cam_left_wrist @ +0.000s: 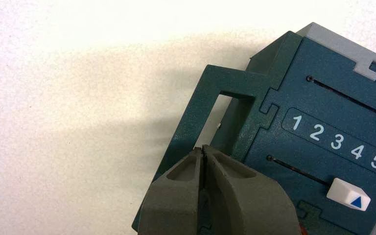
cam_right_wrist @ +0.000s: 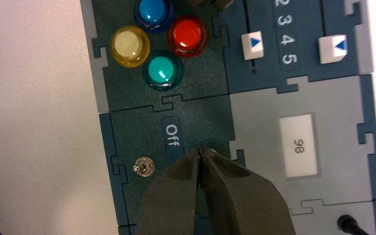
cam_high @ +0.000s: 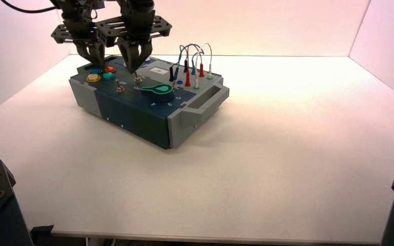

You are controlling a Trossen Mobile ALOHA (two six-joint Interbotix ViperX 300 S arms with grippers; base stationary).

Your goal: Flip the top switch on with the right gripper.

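Note:
Two small metal toggle switches stand on the dark blue panel by an "Off" label [cam_right_wrist: 173, 135]. The top switch [cam_high: 138, 79] is the farther one. My right gripper [cam_high: 133, 67] hangs just over it, shut, with nothing between its fingers. In the right wrist view the gripper's tips [cam_right_wrist: 201, 149] cover that switch almost wholly, so I cannot read its position. The nearer switch [cam_right_wrist: 143, 168] stands free beside the fingers. My left gripper [cam_high: 96, 61] is shut and empty, hovering over the box's far-left handle [cam_left_wrist: 210, 105].
Blue [cam_right_wrist: 152, 12], red [cam_right_wrist: 187, 34], yellow [cam_right_wrist: 129, 45] and green [cam_right_wrist: 162, 71] buttons sit beyond the switches. Also on the box are a display reading 98 [cam_right_wrist: 298, 146], white sliders [cam_right_wrist: 252, 43] by the numbers, a green knob [cam_high: 159, 90] and plugged wires [cam_high: 192, 64].

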